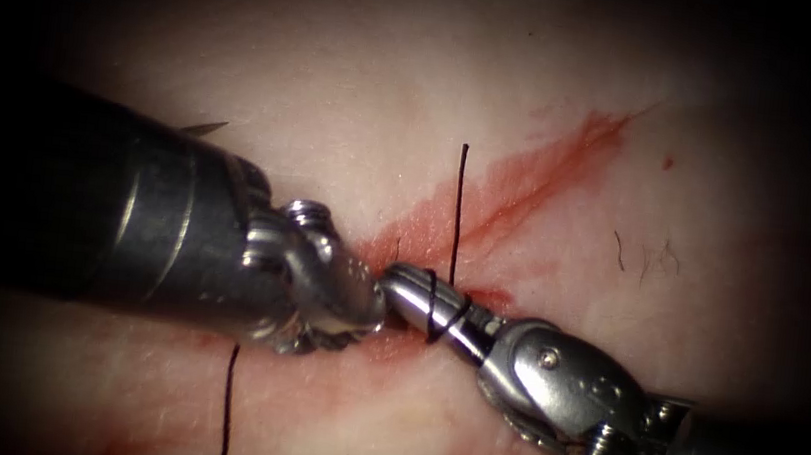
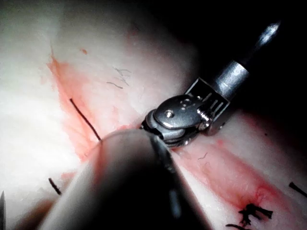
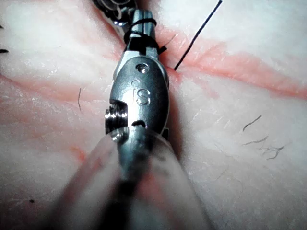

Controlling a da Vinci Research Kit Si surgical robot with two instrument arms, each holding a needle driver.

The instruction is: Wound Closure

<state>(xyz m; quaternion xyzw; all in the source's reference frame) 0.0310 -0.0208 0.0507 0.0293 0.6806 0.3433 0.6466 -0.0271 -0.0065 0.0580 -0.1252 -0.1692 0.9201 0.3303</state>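
Note:
The cut (image 1: 521, 179) runs as a red streak across the pale tissue (image 1: 360, 82). My right tool (image 1: 397, 285) comes in from the lower right with its jaws shut, and black thread (image 1: 437, 311) is wound around them in two loops. A straight thread end (image 1: 458, 203) stands up from the cut just behind those jaws. My left tool (image 1: 363, 298) lies on the cut's left side, tip to tip with the right one. The loops (image 3: 139, 36) sit just behind the right tool's tip (image 3: 140, 26). I see no needle held by either tool.
A second strand of thread (image 1: 227, 410) runs from under the left tool to the near edge. A thin grey pointed sliver (image 1: 205, 126) shows past the left shaft; I cannot tell what it is. Knotted black stitches (image 2: 252, 211) sit farther along the cut. Red fluid stains the tissue.

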